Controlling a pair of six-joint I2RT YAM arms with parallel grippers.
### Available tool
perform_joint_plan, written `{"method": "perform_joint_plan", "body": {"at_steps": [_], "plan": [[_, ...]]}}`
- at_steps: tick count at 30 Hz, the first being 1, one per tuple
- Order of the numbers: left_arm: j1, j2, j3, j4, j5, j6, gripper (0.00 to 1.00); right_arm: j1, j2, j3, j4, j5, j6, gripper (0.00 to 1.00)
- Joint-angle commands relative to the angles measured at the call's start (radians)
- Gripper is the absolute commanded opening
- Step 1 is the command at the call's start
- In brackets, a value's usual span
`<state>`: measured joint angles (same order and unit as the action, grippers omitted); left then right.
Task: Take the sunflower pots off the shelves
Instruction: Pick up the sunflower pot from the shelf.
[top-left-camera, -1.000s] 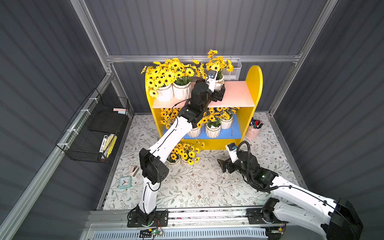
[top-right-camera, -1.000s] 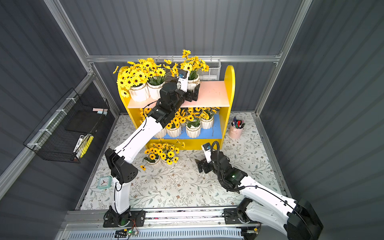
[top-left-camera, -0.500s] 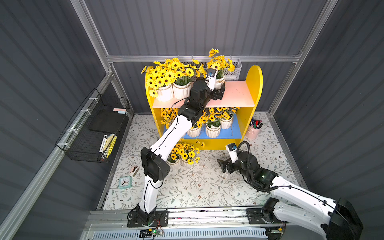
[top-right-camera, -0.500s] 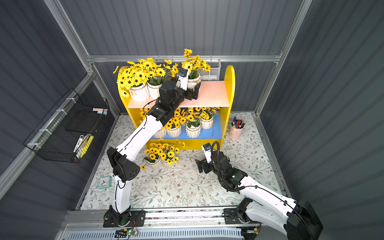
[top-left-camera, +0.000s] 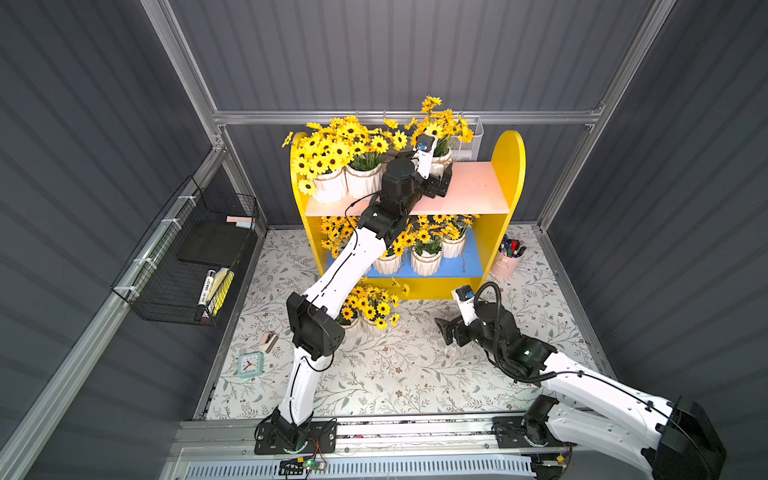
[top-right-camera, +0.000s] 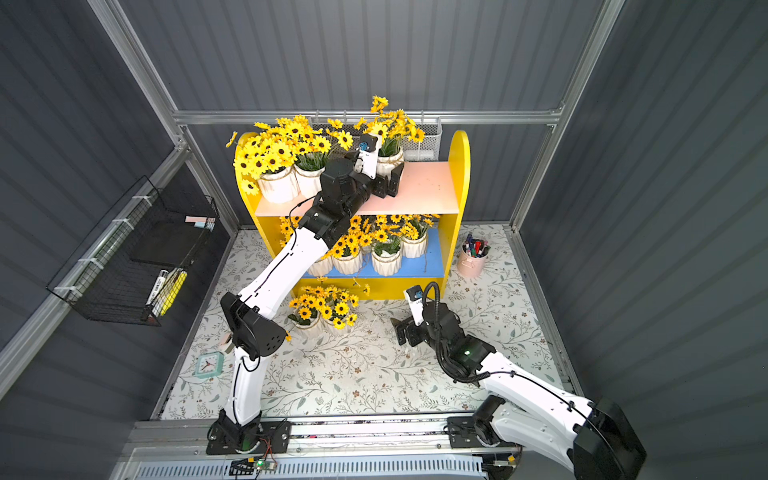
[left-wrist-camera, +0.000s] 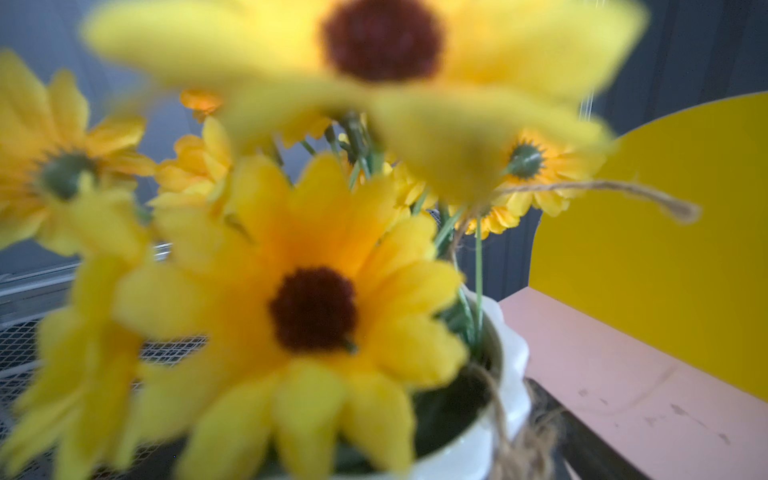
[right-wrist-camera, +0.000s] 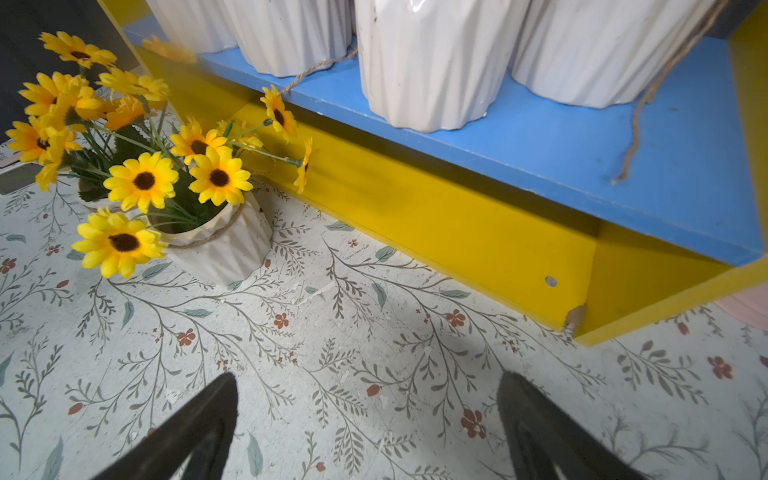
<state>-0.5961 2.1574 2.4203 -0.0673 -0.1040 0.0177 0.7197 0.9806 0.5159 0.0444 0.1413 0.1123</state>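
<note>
While L hand flanks top-shelf pot — grip unclear | R hand spread, empty

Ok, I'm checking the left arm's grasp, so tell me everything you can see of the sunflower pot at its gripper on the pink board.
The sunflower pot is small, white, glossy like ceramic, with ribbed sides, a scalloped rim and frayed twine tied round it. Yellow dark-centred sunflowers on green stems rise from it. It is upright at the back of the pink upper board. The left gripper flanks its base; one dark finger lies against its side. Whether it is clamped is unclear.
</note>
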Motion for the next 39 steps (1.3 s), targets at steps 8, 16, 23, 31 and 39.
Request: {"method": "perform_joint_plan", "body": {"at_steps": [8, 16, 23, 31, 39], "plan": [[0.009, -0.039, -0.1, 0.056, 0.057, 0.005, 0.78, -0.006, -0.02, -0.015, 0.009, -0.007, 0.007, 0.99], [0.009, -0.069, -0.144, 0.063, 0.084, 0.01, 0.33, -0.006, -0.028, -0.019, 0.012, -0.002, 0.008, 0.99], [0.009, -0.086, -0.134, 0.026, 0.157, -0.001, 0.0, -0.007, -0.018, -0.013, 0.015, 0.001, 0.006, 0.99], [0.009, -0.15, -0.186, 0.011, 0.298, -0.04, 0.0, -0.01, -0.001, 0.009, 0.01, 0.011, 0.008, 0.99], [0.009, -0.199, -0.223, -0.053, 0.368, -0.04, 0.44, -0.014, 0.007, 0.019, 0.009, 0.016, 0.004, 0.99]]}}
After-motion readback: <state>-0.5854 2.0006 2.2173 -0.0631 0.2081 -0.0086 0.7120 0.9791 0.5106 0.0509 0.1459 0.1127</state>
